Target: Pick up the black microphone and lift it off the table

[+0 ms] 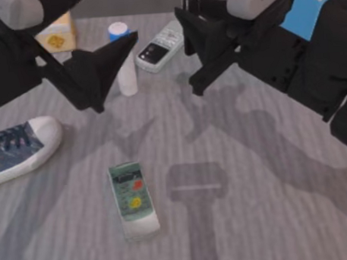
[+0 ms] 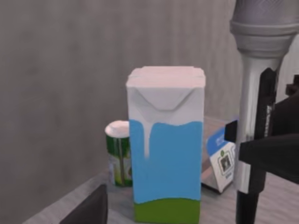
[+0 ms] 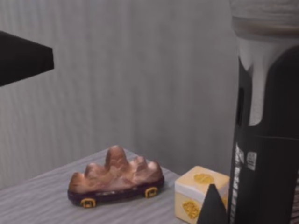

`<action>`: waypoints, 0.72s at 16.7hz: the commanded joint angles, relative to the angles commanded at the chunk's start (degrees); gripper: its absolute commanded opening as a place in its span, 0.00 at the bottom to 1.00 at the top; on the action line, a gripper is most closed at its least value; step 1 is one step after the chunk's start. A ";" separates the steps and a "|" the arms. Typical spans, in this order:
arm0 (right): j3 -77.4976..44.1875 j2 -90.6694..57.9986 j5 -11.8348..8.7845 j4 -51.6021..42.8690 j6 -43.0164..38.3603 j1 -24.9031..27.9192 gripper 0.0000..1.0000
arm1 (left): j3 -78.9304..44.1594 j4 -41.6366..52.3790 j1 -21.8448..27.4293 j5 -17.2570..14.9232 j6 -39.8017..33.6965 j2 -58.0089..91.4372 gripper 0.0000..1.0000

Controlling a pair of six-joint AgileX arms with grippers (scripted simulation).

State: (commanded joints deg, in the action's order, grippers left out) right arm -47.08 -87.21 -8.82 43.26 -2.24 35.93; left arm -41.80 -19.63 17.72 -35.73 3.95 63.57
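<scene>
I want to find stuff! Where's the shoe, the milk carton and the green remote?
shoe (image 1: 25, 143), top view, white toe cap.
milk carton (image 2: 166, 154), left wrist view, blue front.
green remote (image 1: 132, 195), top view, button face.

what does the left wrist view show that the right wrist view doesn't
Only the left wrist view shows a tall blue, white and green carton, a small green can with a white lid behind it, and a white and blue card.

Only the right wrist view shows a brown rocky ornament on a dark wheeled base and a yellow and white cube.

Both show the black microphone with its silver-grey mesh head, upright and close to the camera, and the grey striped table. Neither view settles whether a gripper holds it.
</scene>
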 joint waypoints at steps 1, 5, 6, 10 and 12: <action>0.00 0.00 0.00 0.00 0.00 0.00 0.00 | -1.47 -0.69 0.65 -1.28 0.10 2.26 1.00; 0.00 0.00 0.00 0.00 0.00 0.00 0.00 | -3.65 -1.73 1.63 -3.20 0.23 5.47 1.00; 0.00 0.00 0.00 0.00 0.00 0.00 0.00 | -3.65 -1.73 1.63 -3.20 0.23 5.47 1.00; 0.00 0.00 0.00 0.00 0.00 0.00 0.00 | -4.26 -1.91 2.01 -2.63 0.18 6.22 1.00; 0.00 0.00 0.00 0.00 0.00 0.00 0.00 | -6.89 -2.81 3.89 -1.00 0.13 9.56 1.00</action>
State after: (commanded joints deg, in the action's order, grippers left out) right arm -47.08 -87.21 -8.82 43.26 -2.24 35.93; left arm -48.68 -22.45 21.61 -36.73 4.08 73.13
